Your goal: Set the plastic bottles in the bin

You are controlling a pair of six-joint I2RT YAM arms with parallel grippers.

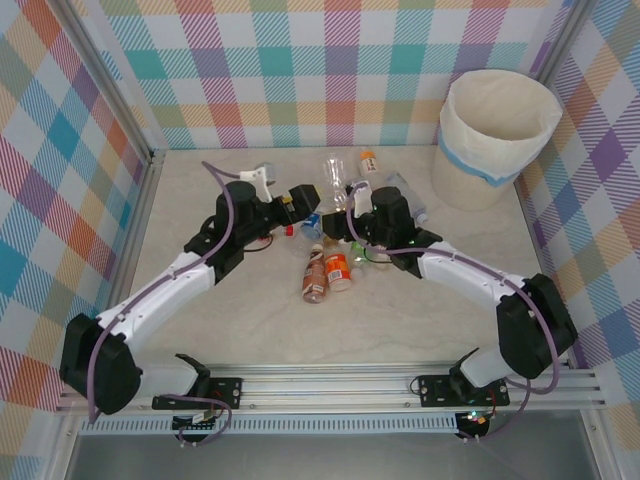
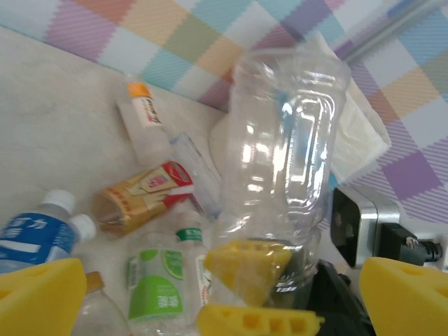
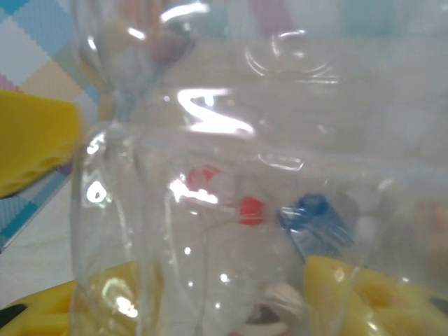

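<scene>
As I read the wrist feeds, right claw: clamped on a clear bottle, yellow pads pressing both sides.
Left claw: spread wide, gripping nothing, facing that bottle.
Loose bottles: clustered mid table, just near of both claws.
Bin: far right corner, well apart from the claws.

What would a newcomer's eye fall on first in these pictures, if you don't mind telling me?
A big clear bottle looms in both wrist views, with the yellow fingers of the right gripper seemingly closed around its lower end. From above, a heap of plastic bottles lies at mid-table, and the white bin stands at the far right corner.
</scene>
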